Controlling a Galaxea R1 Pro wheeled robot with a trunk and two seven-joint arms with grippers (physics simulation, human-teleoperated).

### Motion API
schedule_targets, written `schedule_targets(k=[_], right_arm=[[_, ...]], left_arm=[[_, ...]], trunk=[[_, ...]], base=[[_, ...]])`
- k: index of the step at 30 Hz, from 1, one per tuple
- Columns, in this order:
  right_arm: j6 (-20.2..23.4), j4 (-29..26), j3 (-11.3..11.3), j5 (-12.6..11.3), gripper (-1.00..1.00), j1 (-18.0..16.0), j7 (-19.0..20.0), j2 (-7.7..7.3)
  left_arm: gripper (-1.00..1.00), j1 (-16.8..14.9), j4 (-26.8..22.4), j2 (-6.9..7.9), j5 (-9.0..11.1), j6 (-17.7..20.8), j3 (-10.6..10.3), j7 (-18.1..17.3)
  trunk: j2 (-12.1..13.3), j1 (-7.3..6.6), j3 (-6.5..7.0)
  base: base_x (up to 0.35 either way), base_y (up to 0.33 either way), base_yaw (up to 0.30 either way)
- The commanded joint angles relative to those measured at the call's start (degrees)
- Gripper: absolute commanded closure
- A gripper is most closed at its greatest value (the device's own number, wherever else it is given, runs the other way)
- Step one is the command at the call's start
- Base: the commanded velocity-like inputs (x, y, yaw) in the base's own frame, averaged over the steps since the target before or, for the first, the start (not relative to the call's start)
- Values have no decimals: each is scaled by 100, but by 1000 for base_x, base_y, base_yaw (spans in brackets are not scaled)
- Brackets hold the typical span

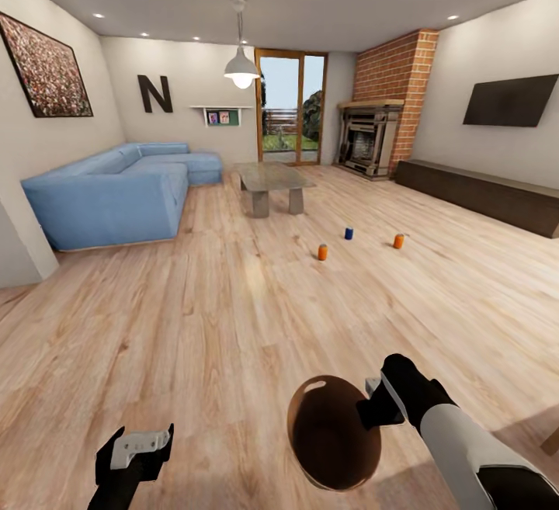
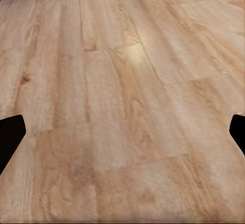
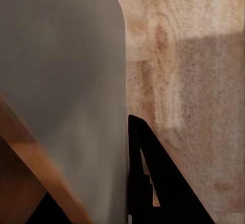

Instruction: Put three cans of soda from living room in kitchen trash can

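The right gripper [image 1: 371, 409] is closed on the rim of the trash can [image 1: 334, 436]; the left gripper [image 1: 136, 456] stands wide and empty. The three soda cans [image 1: 348, 234] on the floor [image 1: 233, 300] look light, stiff and smooth, so I would take each around its middle.

Black grippers [image 1: 386, 400], white forearm [image 1: 466, 436]

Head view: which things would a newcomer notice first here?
The brown-lined bin, held at its rim by the right tool, sits nearest the camera. Farther off, three small cans, orange, blue and orange, stand on the wooden floor, with the blue sofa at left.
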Motion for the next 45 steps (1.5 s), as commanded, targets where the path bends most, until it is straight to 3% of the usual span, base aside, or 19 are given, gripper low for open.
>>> schedule_targets(k=[1, 8, 14, 20, 21, 22, 23, 24, 25, 27, 32, 35, 37, 45], right_arm=[[25, -2, -15, -145, 100, -3, 38, -1], [77, -7, -24, -164, 100, -7, 55, -36], [77, -8, -25, -168, 100, -8, 58, -43], [77, -8, -22, -158, 100, -8, 58, -48], [77, -8, -27, -147, 100, -8, 58, -50], [77, -8, -28, -145, 100, -10, 58, -51], [77, -8, -30, -139, 100, -12, 58, -55], [77, -5, -29, -145, 100, -19, 58, -63], [77, -6, -30, -147, 100, -22, 58, -66], [77, -7, -33, -137, 100, -39, 64, -76], [77, -8, -35, -142, 100, -58, 67, -99], [77, -13, -55, -147, 100, -60, 67, -215], [77, -15, -75, -155, 100, -60, 67, -386], [77, -2, -94, -184, 100, -87, 71, -552]], left_arm=[[-100, -8, -9, -1, 8, 100, -1, -1], [-100, -132, -291, -15, 42, 1236, -9, -20], [-100, -582, -371, -24, 53, 2020, -7, -30], [-100, -1484, -375, -50, 59, 2878, -5, -47], [-100, -1833, -367, -54, 87, 3183, -8, -53], [-100, -1959, -363, -55, 98, 3326, -9, -54], [-100, -2229, -354, -58, 135, 3700, -11, -56], [-100, -2649, -346, -61, 216, 4355, -12, -61], [-100, -2772, -344, -62, 237, 4557, -13, -62], [-100, -3183, -349, -62, 311, 5383, -14, -126], [-100, -3314, -347, -67, 319, 5526, -14, -415], [-100, -3326, -347, -67, 305, 5526, -14, -448], [-100, -3332, -341, -67, 288, 5526, -14, -464], [-100, -3332, -323, -62, 288, 5526, -14, -466]], trunk=[[0, 0, 1], [0, 0, 1], [0, 0, 1], [0, 0, 1], [0, 0, 1], [0, 0, 1], [0, 0, 1], [0, 0, 1], [0, 0, 1], [0, 0, 1], [160, -88, 72], [280, -154, 126], [361, -198, 162], [561, -308, 252]], base=[[324, 83, 0], [318, 82, 0], [298, 80, 0], [300, 70, 0], [316, 26, 0], [317, 20, 0], [307, 13, 0], [218, 7, 0], [174, 5, 0], [79, 2, 0], [17, 1, 0], [3, 0, 0], [1, 0, 0], [0, 0, 0]])
